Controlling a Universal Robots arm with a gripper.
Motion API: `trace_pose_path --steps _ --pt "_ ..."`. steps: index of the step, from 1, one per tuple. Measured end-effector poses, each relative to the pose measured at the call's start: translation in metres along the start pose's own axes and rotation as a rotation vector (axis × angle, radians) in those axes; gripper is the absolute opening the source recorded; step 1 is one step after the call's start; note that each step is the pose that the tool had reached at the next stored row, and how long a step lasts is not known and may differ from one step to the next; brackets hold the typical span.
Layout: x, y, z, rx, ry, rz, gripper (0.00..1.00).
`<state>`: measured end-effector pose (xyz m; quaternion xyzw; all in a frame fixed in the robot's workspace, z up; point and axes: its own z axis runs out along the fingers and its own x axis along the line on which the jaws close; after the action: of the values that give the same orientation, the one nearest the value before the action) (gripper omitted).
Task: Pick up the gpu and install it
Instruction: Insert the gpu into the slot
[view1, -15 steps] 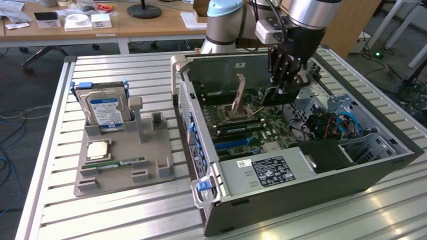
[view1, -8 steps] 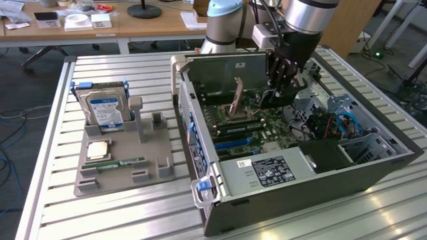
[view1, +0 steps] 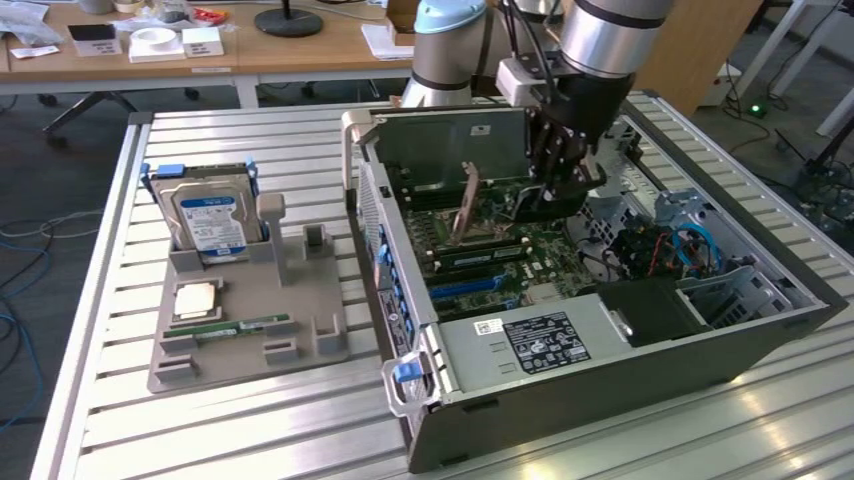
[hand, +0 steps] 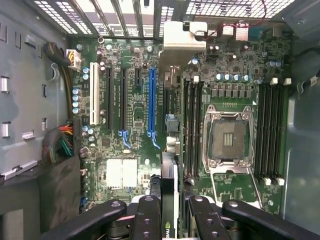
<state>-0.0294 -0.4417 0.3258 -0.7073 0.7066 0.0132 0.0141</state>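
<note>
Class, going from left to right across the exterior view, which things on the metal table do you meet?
Hard drive → blue latch on the computer case → gripper holding the graphics card → blue cables.

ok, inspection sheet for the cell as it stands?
surface: slatted metal table, with an open PC case on it.
job's things: gpu held edge-on above the motherboard, not seated.
clutter: grey holder with hard drive and memory stick.
grippers: gripper inside the case, shut on the gpu.
cables: wire bundle in the case; loose cables on the floor.
surroundings: wooden desks behind.
</note>
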Motion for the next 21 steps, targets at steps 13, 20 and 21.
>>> trace_pose_path --steps 13,20,21 --pt "0.005 0.0069 0.0113 0.0000 0.0000 0.000 0.26" --pt "0.006 0.0079 0.0135 0.0000 0.0001 0.000 0.26" --pt "0.006 0.0079 0.0135 0.0000 0.0001 0.000 0.26"
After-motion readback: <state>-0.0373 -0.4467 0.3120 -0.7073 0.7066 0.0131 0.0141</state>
